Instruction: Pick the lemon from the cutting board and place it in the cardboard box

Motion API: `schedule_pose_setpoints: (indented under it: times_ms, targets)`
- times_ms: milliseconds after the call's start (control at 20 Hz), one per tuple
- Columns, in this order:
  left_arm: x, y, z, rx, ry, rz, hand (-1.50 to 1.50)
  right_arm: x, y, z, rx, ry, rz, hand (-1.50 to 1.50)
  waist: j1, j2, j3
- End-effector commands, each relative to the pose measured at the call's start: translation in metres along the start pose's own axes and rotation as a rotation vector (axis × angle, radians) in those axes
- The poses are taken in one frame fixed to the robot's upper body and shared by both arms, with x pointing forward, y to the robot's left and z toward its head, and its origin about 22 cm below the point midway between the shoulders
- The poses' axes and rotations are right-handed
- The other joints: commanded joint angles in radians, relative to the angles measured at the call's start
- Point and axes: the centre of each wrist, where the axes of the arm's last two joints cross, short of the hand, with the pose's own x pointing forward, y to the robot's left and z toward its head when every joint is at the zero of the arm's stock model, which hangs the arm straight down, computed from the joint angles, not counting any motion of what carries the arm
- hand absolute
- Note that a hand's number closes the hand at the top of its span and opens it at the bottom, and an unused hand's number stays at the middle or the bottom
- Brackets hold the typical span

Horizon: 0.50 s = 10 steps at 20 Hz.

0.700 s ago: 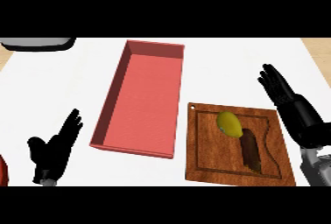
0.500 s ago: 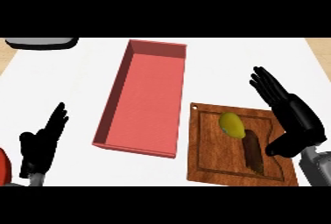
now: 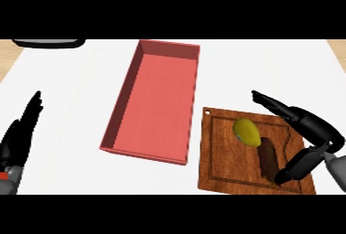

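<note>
On the white desk (image 3: 81, 91), seen from the head view, a small yellow-green oval lemon (image 3: 246, 131) lies on a dark brown wooden cutting board (image 3: 229, 173) with a grooved border, near the board's upper middle. A long dark brown object lies on the board just below and right of the lemon. Just left of the board sits a long, shallow, reddish-pink rectangular cardboard box (image 3: 157, 100), set at a slight angle, nothing inside it. The right robot hand (image 3: 307, 125) hovers over the board's right side, its black fingers stretched toward the upper left and its thumb pointing down near the board's lower right; it is spread wide and holds nothing, close to the lemon but apart from it. The left robot hand (image 3: 20, 135) shows at the left edge, fingers straight and pointing up, holding nothing. A dark rounded object (image 3: 49, 43) peeks in at the top left corner.
</note>
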Motion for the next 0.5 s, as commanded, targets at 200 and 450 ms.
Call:
schedule_pose_setpoints:
  times_ms: [200, 450]
  targets:
    - [-0.002, 0.003, -0.014, 0.01, -0.003, -0.05, 0.0, -0.037, -0.053, 0.012, 0.082, -0.185, -0.028, -1.5, 0.017, 0.005, -0.001]
    - [0.002, -0.014, -0.01, -0.011, -0.008, -0.051, 0.0, -0.013, -0.078, 0.002, 0.247, -0.085, 0.337, -1.5, 0.018, -0.002, -0.002]
